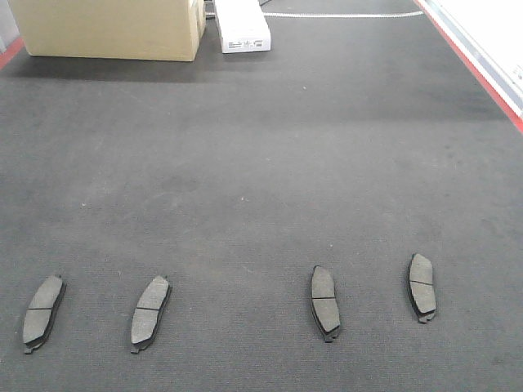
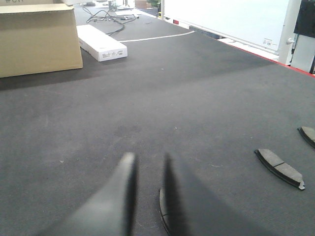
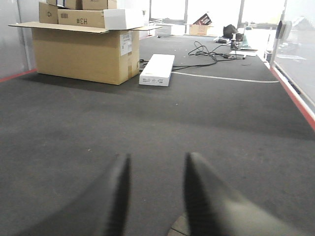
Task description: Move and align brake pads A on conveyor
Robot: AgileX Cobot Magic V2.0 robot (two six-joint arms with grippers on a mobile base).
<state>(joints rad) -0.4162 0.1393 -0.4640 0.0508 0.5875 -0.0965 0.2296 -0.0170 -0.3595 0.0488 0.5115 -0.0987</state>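
Observation:
Several brake pads A lie in a row across the near part of the dark conveyor (image 1: 261,163): far left (image 1: 43,310), left of centre (image 1: 151,312), right of centre (image 1: 325,302) and far right (image 1: 422,286). No gripper shows in the front view. In the left wrist view my left gripper (image 2: 147,157) is open just above the belt; a pad's edge (image 2: 163,209) peeks from under its right finger, and two more pads (image 2: 279,168) (image 2: 309,135) lie to the right. My right gripper (image 3: 157,156) is open and empty, with a pad corner (image 3: 178,228) by its right finger.
A cardboard box (image 1: 110,28) and a white carton (image 1: 241,24) stand at the belt's far end. A red edge strip (image 1: 474,61) runs along the right side. Cables (image 3: 211,54) lie beyond the white carton (image 3: 157,69).

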